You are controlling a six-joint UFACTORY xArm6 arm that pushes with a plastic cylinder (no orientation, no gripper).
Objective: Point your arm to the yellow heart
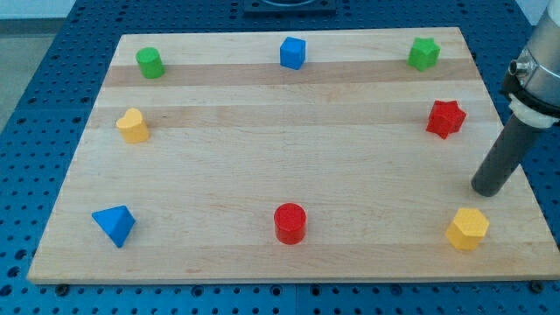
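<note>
The yellow heart (133, 126) lies near the board's left edge, in the upper half. My tip (486, 190) rests on the board at the far right, between the red star (445, 118) above it and the yellow hexagon (468, 229) below it. The tip touches no block. It is far from the yellow heart, almost the whole board width to its right.
A green cylinder (150, 62) sits at top left, a blue cube (293, 52) at top middle, a green star (423, 53) at top right. A blue triangle block (115, 224) lies at bottom left, a red cylinder (290, 223) at bottom middle. The wooden board (280, 149) lies on a blue perforated table.
</note>
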